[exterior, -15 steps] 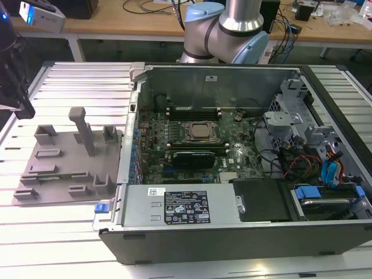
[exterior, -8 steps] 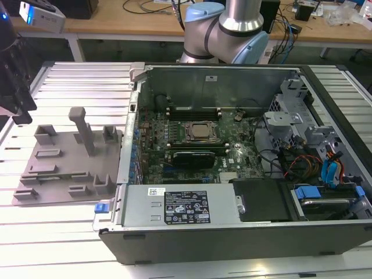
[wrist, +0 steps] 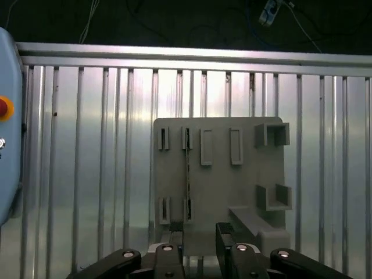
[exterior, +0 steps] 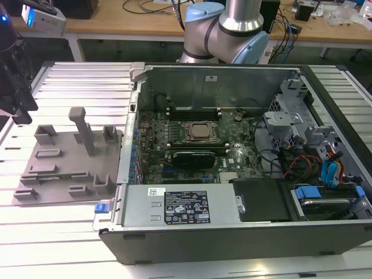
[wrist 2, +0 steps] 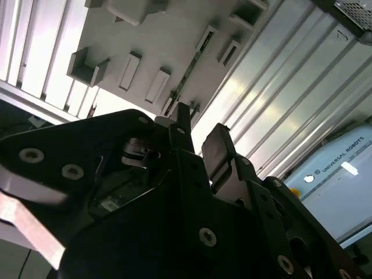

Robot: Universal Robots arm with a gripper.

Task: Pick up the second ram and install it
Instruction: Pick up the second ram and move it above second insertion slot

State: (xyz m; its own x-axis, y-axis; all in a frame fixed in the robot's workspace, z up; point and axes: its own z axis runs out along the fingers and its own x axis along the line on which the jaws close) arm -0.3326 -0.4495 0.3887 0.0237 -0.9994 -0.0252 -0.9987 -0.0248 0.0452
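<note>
One stick, the second ram (wrist: 187,174), stands on edge in the grey holder (exterior: 70,174), at nine o'clock from the computer case (exterior: 232,238); the gripper (wrist: 199,235) hovers above, fingers narrowly apart, empty.

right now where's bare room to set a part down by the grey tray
In the exterior view, bare slatted table lies on the near side of the grey tray, beside the computer case, and in a strip on its far side. Inside the case is crowded with boards and cables. The open gripper hovers by the second ram.
</note>
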